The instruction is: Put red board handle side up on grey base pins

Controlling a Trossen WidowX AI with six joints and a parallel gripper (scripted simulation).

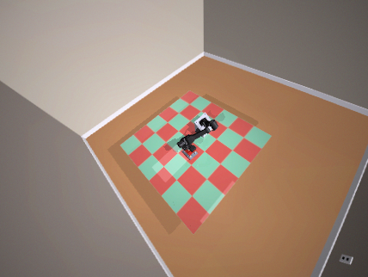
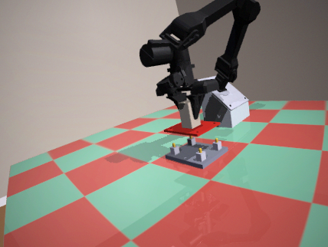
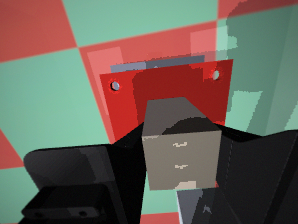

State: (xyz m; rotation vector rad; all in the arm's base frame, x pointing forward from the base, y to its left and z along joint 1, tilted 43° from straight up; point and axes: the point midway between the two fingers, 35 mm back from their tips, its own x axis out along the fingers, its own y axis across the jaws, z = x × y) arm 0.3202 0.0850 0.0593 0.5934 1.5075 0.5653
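While the checkered red-and-green table top (image 1: 193,178) (image 2: 134,199) (image 3: 35,95) fills the foreground of the exterior view, the grey base (image 2: 186,153) (image 3: 130,66) lies flat on it. A block-shaped post (image 2: 201,156) stands near each of its four corners, and every post carries a gold pin (image 2: 200,150). All four pins show in the open, outside the board's holes.

Just beyond and higher in that view, the red board (image 2: 178,130) (image 3: 165,77) hangs off the base, roughly level and handle side up. From the wrist, a narrow strip of the base peeks out past the board's far edge, and two corner holes (image 3: 115,86) are visible.

The square beige handle (image 2: 189,115) (image 3: 182,162) rises from the board into the black gripper (image 2: 188,111) (image 3: 169,123), whose fingers pinch it from both sides. The gripper points downward, and the black arm (image 1: 197,136) (image 2: 214,17) bends up and back above it.

Farther off, the arm's white, slope-topped mount (image 2: 239,100) stands on the same table top. Behind everything rise a pale wall (image 1: 107,43) (image 2: 88,50) and a darker grey one; the top view also takes in the brown floor (image 1: 301,172) around the table top.
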